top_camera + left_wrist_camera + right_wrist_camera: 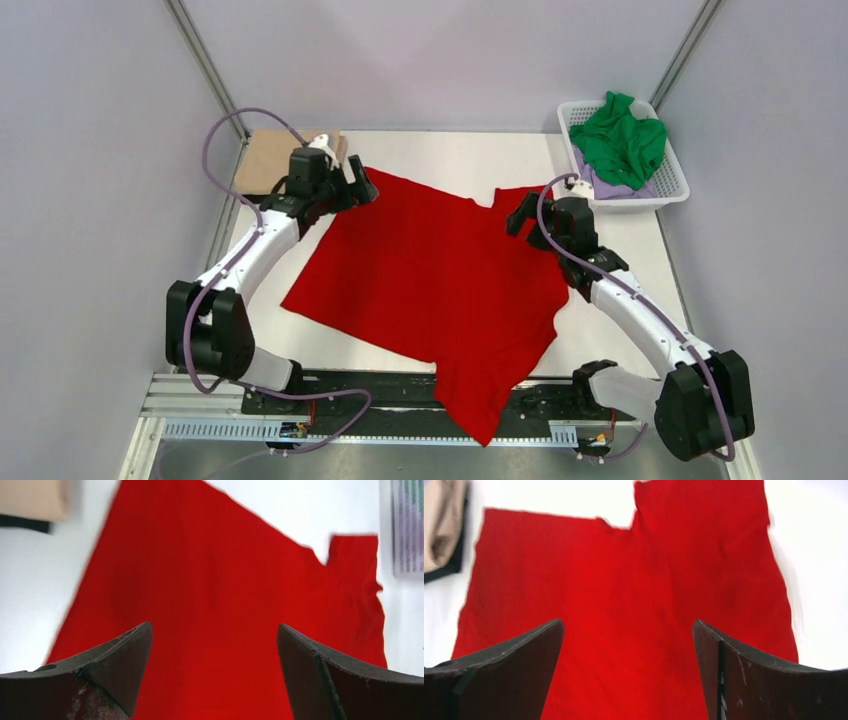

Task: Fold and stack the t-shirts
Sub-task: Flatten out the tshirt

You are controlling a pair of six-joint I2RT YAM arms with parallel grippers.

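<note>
White lattice basket [640,203], table [450,160] corner.

The top camera looks down from behind my bases over the whole table [450,160]. My wrist cameras sit close above it near its far corners, facing inward; all three share the red t-shirt [430,270].

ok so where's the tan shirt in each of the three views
top external: the tan shirt sits upper left, partly hidden behind the left arm.
left wrist: tan shirt in the top left corner, cut off by the frame.
right wrist: at the top left edge, also cut off.
shared landmark: the red shirt, spread out; the tan one lies just past one corner of it.
</note>
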